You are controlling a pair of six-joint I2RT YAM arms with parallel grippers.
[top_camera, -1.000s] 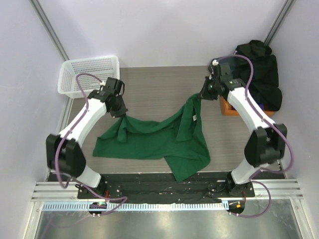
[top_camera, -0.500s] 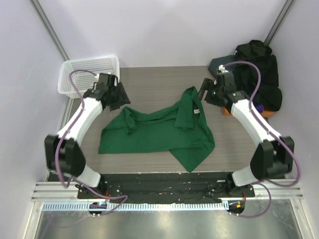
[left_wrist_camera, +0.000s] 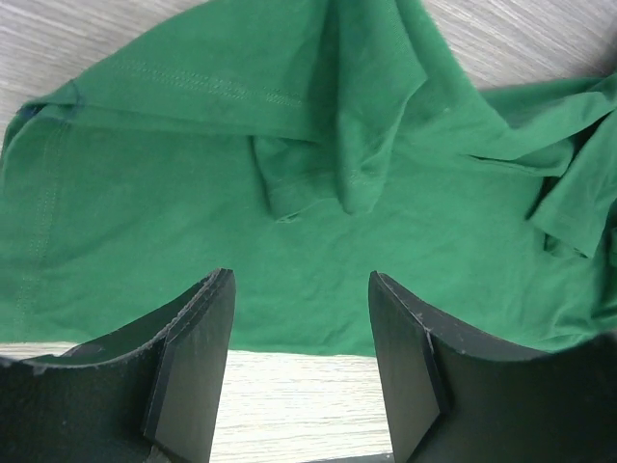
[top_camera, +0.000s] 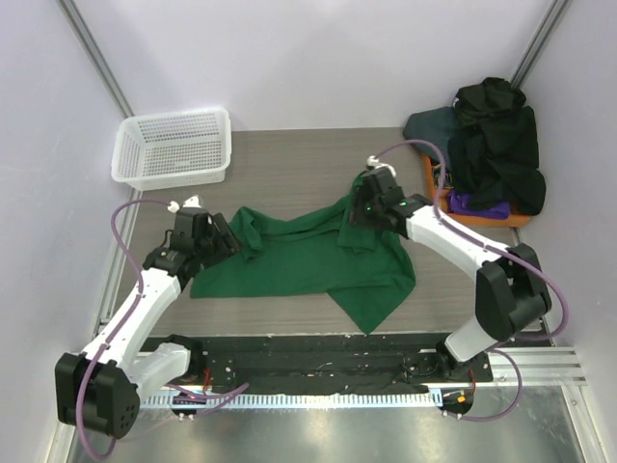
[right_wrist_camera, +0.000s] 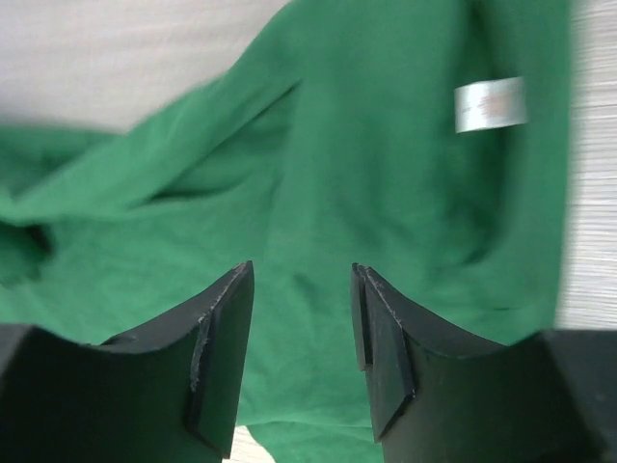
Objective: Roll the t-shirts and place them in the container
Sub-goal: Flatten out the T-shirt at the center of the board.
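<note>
Green t-shirt [top_camera: 299, 265] lies spread and wrinkled in the middle of the surface [top_camera: 308, 159], and both my end effectors are low over it. My left end effector [left_wrist_camera: 301, 289] is released: the two fingers stand apart with nothing between them, and through the gap I see only green cloth and a strip of the surface. It hangs at the left end of the shirt, near a hem edge, where a fold of cloth makes a small ridge. My right end effector [right_wrist_camera: 301, 280] is released too, its fingers apart over the far right part of the shirt, close to the white label [right_wrist_camera: 491, 104]. I cannot tell if any fingertip touches the fabric. One corner of the shirt points toward my bases. Further out, at the far right, the other t-shirts [top_camera: 496, 145], black and dark slate with a purple one [top_camera: 479, 204] underneath, are heaped on the orange tray [top_camera: 521, 220]. In the far left corner stands the white basket [top_camera: 174, 147], well apart from the shirt.
</note>
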